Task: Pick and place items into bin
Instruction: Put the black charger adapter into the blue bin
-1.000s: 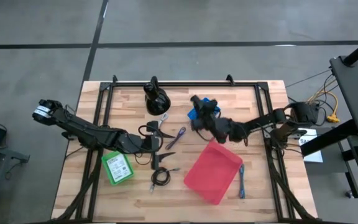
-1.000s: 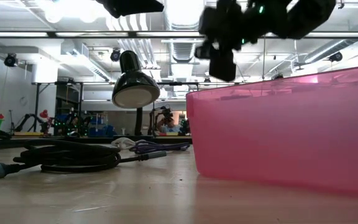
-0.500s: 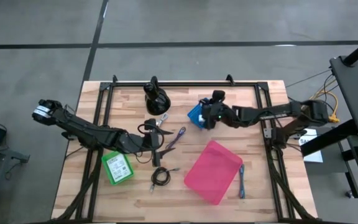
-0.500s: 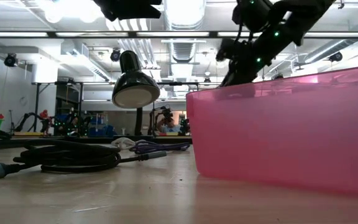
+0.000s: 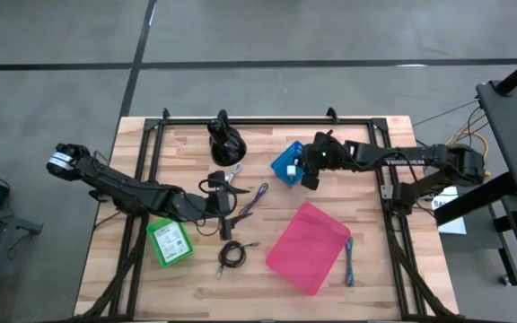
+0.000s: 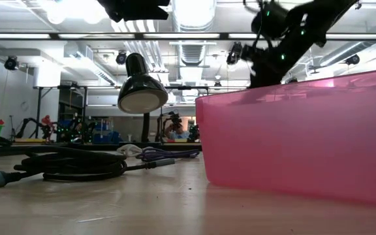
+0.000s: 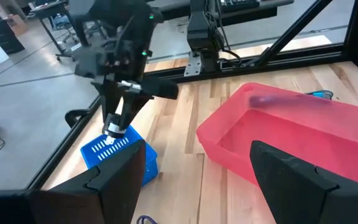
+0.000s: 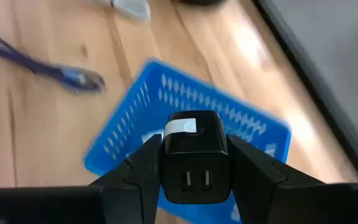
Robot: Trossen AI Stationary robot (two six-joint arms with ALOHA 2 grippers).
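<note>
Your right tool (image 8: 194,163) grips a small black plug block (image 8: 194,158), hovering directly above the blue slotted plastic basket (image 5: 286,165), upper centre. Left tool (image 5: 225,212): opening unclear, centre-left.

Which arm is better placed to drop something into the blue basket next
Right. The right gripper is clamped on a black plug and hangs just above the blue basket. The left gripper sits open near the cables at the table's middle, farther from the basket and holding nothing.

Right hand (image 7: 112,127) over blue basket (image 7: 122,157), red bin (image 7: 278,127) beside
</note>
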